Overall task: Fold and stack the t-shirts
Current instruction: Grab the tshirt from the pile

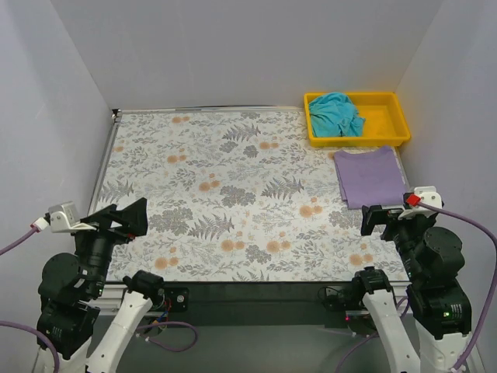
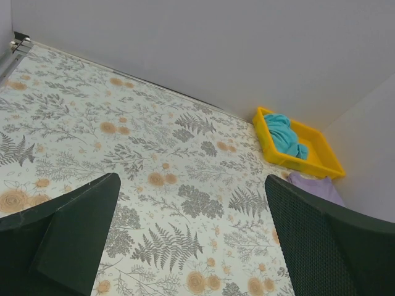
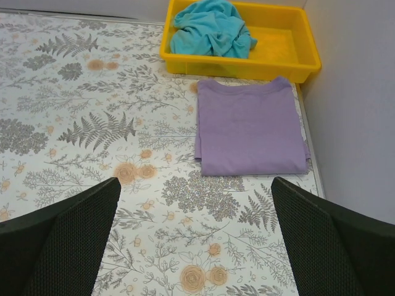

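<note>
We judge the purple shirt (image 3: 250,126) done: it lies folded in a neat rectangle on the flowered table (image 1: 217,171), just in front of the yellow tray (image 1: 392,116) near the far right corner. The teal shirt (image 3: 210,28) sits crumpled in the left half of that tray, so the step in hand is most likely to fetch it out. Both arms hang near their bases. The left gripper (image 2: 191,182) has its fingers spread wide with nothing between them, and the right gripper (image 3: 195,185) is likewise parted and empty, facing the purple shirt and the tray beyond it. The right arm is the nearer one, so we would send it over the folded shirt, high enough not to brush or drag it, and come down onto the top of the teal heap. We should pinch a good bunch of cloth rather than a single thin edge, and keep the fingertips off the tray wall so the tray does not lift or slide. Then we raise the shirt fully over the rim and carry it to the open middle of the table, where both arms can reach to spread it flat before folding.
</note>
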